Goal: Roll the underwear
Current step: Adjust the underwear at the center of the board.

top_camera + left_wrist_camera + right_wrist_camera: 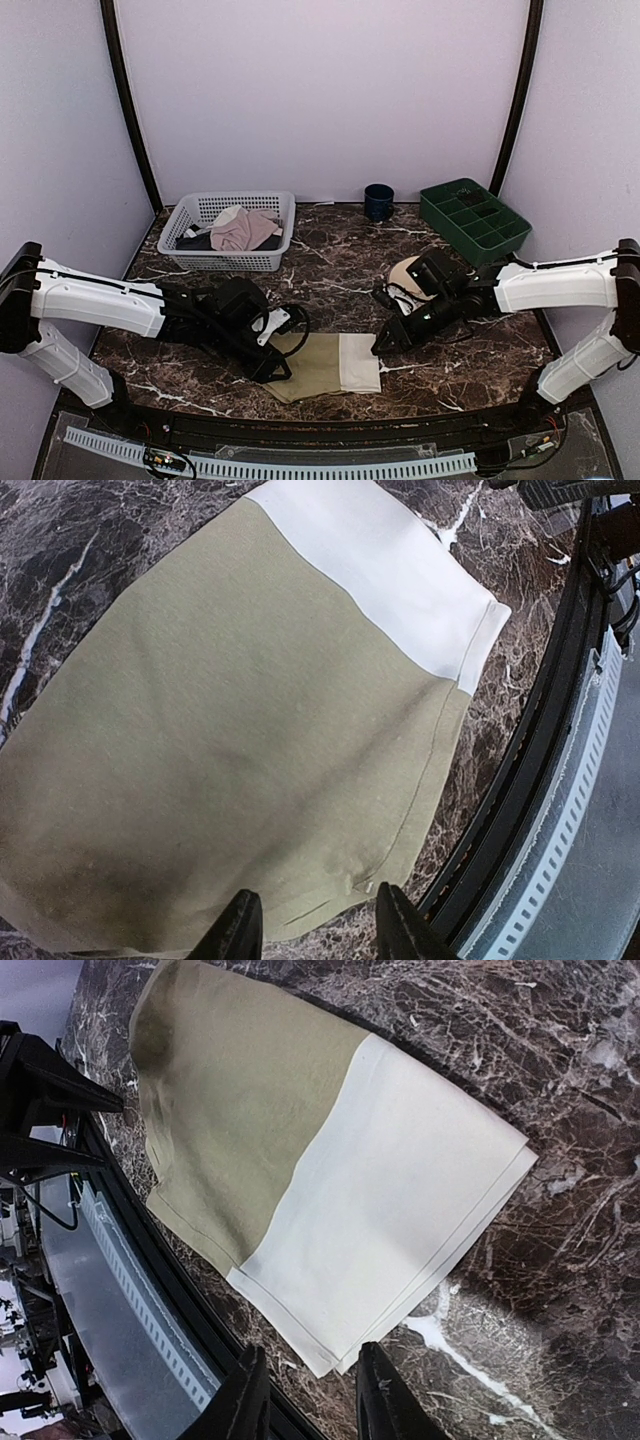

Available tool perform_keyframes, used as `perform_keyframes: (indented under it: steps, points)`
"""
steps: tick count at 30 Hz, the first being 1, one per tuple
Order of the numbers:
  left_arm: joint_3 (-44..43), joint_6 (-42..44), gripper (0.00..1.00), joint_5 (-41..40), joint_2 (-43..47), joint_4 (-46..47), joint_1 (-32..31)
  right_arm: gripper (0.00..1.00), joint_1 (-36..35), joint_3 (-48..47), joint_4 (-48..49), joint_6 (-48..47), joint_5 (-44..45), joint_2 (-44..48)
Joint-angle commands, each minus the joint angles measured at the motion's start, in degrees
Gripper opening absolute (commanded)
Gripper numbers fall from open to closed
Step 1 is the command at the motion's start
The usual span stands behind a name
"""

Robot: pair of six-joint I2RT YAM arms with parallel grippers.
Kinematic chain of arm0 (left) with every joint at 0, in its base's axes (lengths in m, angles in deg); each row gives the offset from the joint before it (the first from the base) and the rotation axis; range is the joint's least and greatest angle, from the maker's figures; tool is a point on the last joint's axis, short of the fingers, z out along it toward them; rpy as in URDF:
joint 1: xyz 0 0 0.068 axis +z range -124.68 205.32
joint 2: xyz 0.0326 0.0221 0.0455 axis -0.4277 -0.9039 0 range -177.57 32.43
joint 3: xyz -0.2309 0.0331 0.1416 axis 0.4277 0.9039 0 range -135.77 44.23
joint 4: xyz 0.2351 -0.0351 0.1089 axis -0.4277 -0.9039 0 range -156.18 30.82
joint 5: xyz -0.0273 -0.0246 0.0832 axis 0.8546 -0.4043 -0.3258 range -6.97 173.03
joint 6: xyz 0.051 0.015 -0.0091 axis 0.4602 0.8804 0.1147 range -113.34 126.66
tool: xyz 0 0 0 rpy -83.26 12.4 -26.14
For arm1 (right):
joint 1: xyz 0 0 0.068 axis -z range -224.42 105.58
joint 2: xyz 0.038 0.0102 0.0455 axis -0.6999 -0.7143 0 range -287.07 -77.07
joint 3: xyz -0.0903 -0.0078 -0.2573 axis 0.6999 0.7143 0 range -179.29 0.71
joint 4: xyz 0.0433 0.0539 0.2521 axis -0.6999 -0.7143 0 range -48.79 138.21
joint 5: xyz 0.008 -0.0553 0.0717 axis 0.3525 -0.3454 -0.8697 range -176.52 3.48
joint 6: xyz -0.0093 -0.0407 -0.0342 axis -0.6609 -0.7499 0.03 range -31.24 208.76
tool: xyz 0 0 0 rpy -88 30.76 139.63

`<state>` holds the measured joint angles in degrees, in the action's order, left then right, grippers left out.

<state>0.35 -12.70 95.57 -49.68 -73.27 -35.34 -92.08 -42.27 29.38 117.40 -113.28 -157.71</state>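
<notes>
The underwear lies flat on the marble table near the front edge, olive-khaki with its wide cream waistband to the right. My left gripper is open at its left end; in the left wrist view the gripper hovers over the khaki hem corner, holding nothing. My right gripper is open at the waistband's right edge; in the right wrist view the gripper hovers just off the waistband's corner, holding nothing.
A white basket with pale pink and dark grey garments stands back left. A dark blue cup and a green divided tray stand at the back. A round plate lies behind my right arm. The black front rail runs close to the underwear.
</notes>
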Motion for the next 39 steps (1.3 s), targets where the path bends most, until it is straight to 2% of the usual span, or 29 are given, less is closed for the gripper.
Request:
perform_keyframes:
  steps: [1, 39]
  points:
    - [0.1, -0.8, 0.42, -0.3, -0.1, -0.7, 0.0, 0.3, 1.0, -2.0, 1.4, -1.6, -1.0, -0.7]
    - [2.4, -3.6, 0.42, -2.1, 3.3, 0.2, 0.1, 0.29, 2.6, -7.5, 1.3, -4.5, -3.1, -7.4]
